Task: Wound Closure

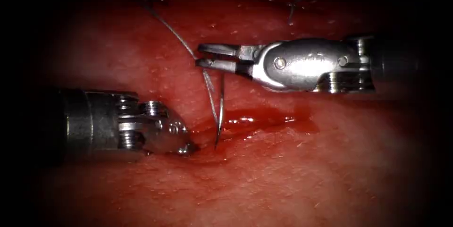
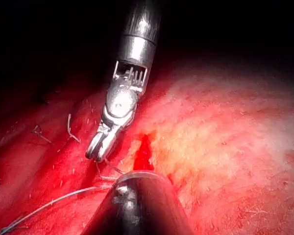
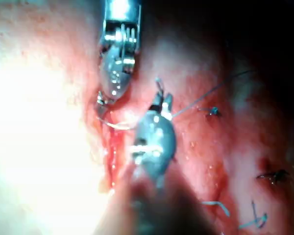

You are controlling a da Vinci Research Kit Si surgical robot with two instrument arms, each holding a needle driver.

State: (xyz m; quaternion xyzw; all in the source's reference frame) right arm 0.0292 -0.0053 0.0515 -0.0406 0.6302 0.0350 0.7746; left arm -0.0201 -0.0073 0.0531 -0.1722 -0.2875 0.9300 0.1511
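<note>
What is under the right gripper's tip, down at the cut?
Below the right gripper, the needle hangs from it beside the thread, its point entering red fluid at the cut. The fluid covers the point.

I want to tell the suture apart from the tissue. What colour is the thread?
The thread is dark grey, clearest in the endoscope view.

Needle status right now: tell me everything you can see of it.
The needle is a thin, dark, curved steel wire, hanging nearly vertical. The right tool is near its upper end, jaws parted. Its lower tip reaches the cut at the red fluid; whether it has entered the tissue I cannot tell. The thread runs up and left from the jaws. The left tool presses on the tissue just left of the tip, not touching the needle.
</note>
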